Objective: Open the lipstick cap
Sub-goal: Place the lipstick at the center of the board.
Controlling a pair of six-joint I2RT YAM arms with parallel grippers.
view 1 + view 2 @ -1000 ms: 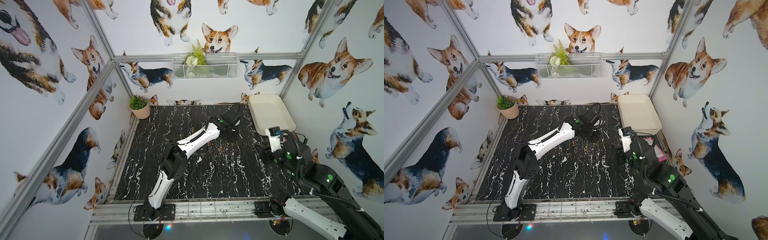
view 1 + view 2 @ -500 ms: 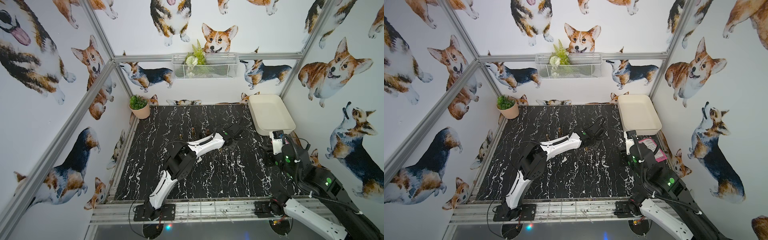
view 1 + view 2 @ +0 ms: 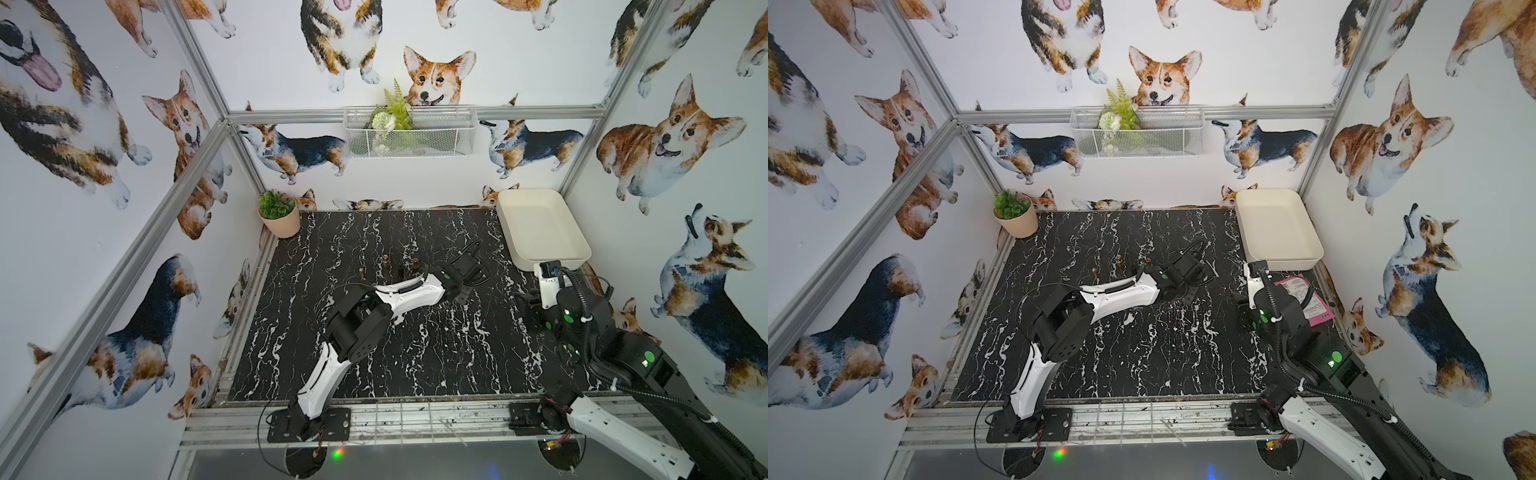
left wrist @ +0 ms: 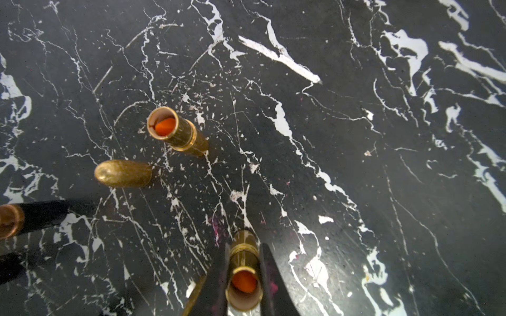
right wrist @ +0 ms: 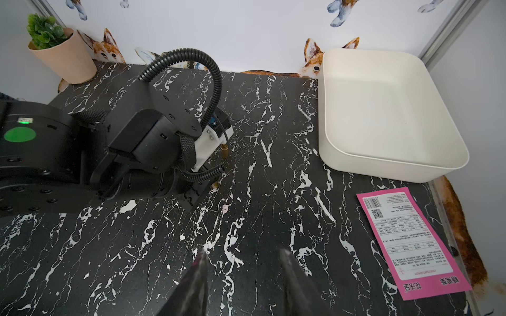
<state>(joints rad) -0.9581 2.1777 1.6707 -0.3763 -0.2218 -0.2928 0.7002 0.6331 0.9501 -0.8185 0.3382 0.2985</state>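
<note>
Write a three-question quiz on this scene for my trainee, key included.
1. True or false: the right gripper holds a lipstick.
2. What is the left gripper shut on? A) a gold cap B) an uncapped gold lipstick C) a pink sheet
3. Fill in: the stick inside the free-standing uncapped lipstick is ___.
Key: 1 false, its jaws stand open with nothing between them. 2 B. 3 orange.

Plant [image 3: 277, 214] back-left corner; tray [image 3: 552, 262] back-right; paper [image 5: 410, 246] before tray; lipsticks [image 3: 387, 264] table [image 3: 415, 353] middle.
</note>
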